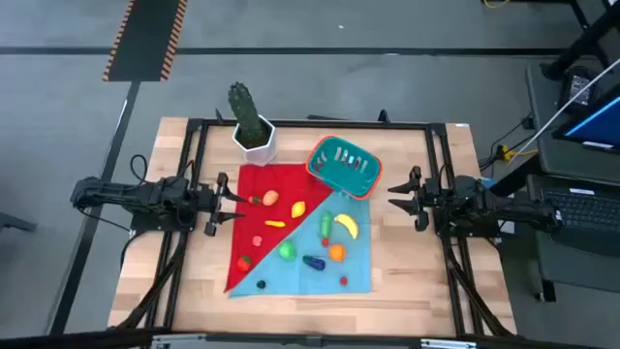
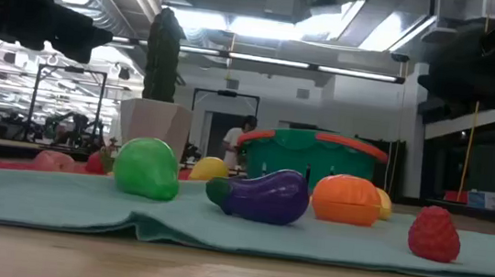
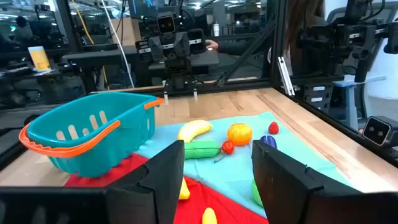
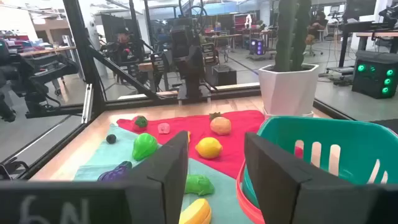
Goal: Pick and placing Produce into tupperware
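Note:
The teal tub with an orange rim stands tilted at the far right corner of a red and teal cloth. It also shows in the left wrist view and the right wrist view. Small toy produce lies scattered on the cloth: a banana, an orange, an eggplant, a green pepper, a strawberry, a lemon. My left gripper hovers open at the cloth's left edge. My right gripper hovers open to the right of the tub. Both are empty.
A tall green cactus in a white hexagonal pot stands at the cloth's far left corner. A black frame runs around the table's edges. Bare wooden table lies to the right of the cloth and at its near side.

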